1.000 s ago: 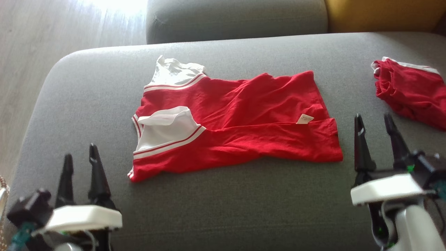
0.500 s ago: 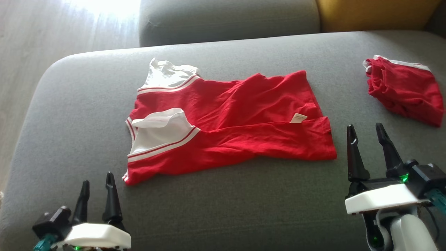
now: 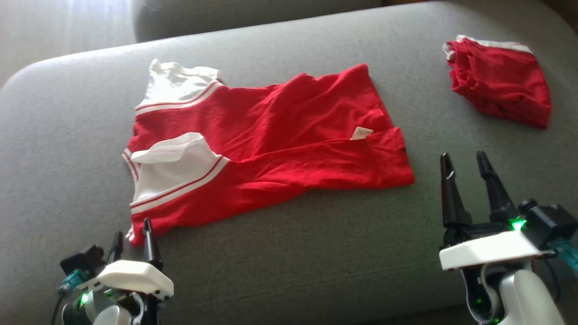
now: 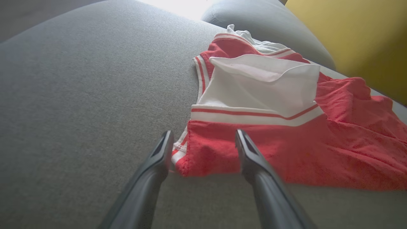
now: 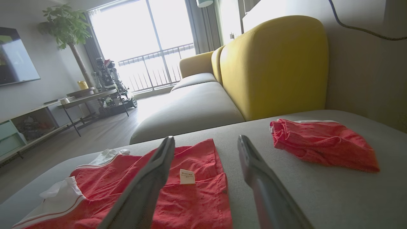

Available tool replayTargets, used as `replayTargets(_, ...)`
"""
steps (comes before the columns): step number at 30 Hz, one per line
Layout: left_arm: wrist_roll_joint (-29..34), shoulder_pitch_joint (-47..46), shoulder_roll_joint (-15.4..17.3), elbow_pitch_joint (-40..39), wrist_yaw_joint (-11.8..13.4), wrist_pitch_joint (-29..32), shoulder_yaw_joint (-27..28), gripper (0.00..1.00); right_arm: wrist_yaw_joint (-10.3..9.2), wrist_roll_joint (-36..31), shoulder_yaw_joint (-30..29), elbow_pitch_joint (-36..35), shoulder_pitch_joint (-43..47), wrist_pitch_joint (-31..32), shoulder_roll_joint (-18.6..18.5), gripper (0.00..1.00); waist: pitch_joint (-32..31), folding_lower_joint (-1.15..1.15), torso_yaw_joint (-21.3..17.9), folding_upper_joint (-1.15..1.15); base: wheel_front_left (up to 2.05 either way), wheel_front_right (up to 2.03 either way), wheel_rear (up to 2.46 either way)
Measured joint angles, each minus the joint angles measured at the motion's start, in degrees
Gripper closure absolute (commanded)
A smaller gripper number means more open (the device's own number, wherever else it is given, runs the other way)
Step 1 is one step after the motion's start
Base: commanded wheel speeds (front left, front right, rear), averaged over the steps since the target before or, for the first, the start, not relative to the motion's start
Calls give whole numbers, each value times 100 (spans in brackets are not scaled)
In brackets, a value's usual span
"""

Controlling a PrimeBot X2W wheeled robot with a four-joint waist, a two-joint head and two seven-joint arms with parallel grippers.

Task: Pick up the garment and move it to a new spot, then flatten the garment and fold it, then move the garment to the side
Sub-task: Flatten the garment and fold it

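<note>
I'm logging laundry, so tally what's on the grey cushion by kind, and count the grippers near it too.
Spread shirt: 1
Red bundle: 1
Grippers, both open: 2 (left gripper, right gripper)
Total: 4

Shirt (image 3: 271,135) ahead of left gripper (image 4: 204,133): thin red-white cloth, matt, creased.
Seat cushion (image 3: 293,262) beneath: grey woven fabric, matt, coarse.
Fingers (image 4: 151,178): dark, smooth, semi-gloss.
</note>
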Motion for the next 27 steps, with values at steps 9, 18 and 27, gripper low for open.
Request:
replayTargets(9,169,-454,-25,1000,160,0,315,0,0,300,-10,4,-160,0,-1,0,184,0,-278,0,0,0,0)
replayTargets(18,376,-682,-32,1390,275,-15,513,0,0,301,161,19,-159,0,-1,0,221,0,-356,0,0,0,0)
replayTargets(27,442,-940,-23,1755,48,-55,468,100,0,301,131,64,-159,0,-1,0,209,0,-241,0,0,0,0)
